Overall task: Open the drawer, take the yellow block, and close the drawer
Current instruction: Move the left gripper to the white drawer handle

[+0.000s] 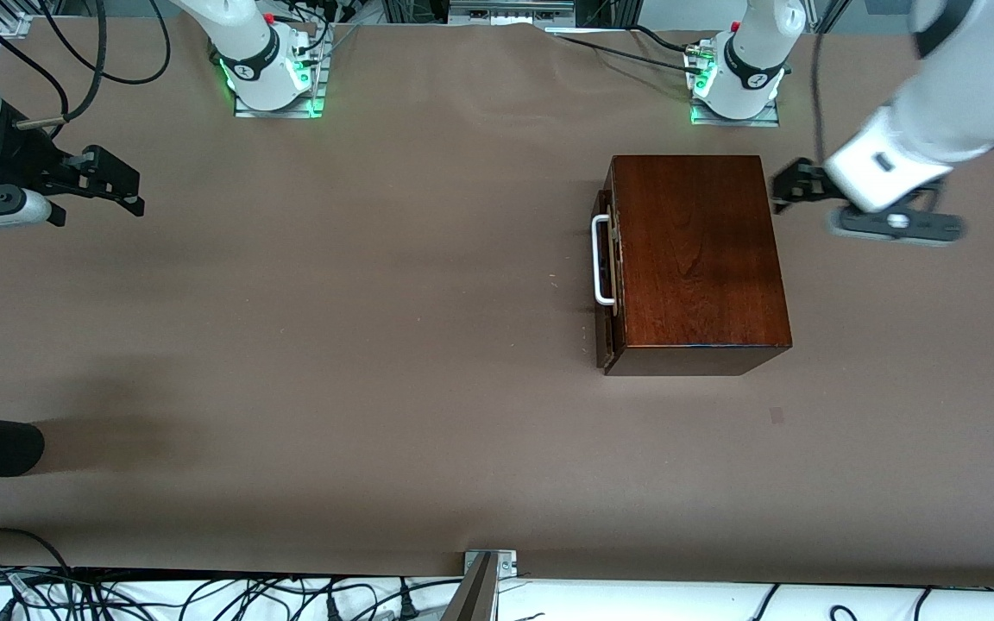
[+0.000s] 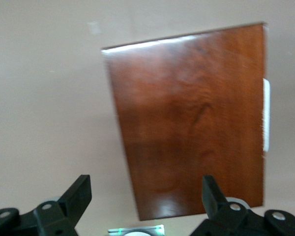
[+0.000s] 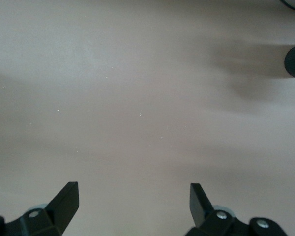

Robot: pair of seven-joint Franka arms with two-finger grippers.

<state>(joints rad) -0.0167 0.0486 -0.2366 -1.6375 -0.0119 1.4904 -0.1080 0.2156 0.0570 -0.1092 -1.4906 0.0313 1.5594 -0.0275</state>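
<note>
A broad table (image 1: 359, 345) covered in plain brown-grey sheeting carries one main thing — a dark reddish-brown wooden box (image 1: 695, 259), resting flat toward the left arm's end, closer to the edge where the arm bases (image 1: 277, 73) are bolted. Its drawer (image 1: 607, 285) — white bar handle (image 1: 600, 260) — faces the right arm's end, almost fully shut.

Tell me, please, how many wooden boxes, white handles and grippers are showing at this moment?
Wooden box: 1
White handle: 1
Grippers: 2, the left gripper beside the box, the right gripper at the right arm's end of the table, both open
Total: 4
</note>
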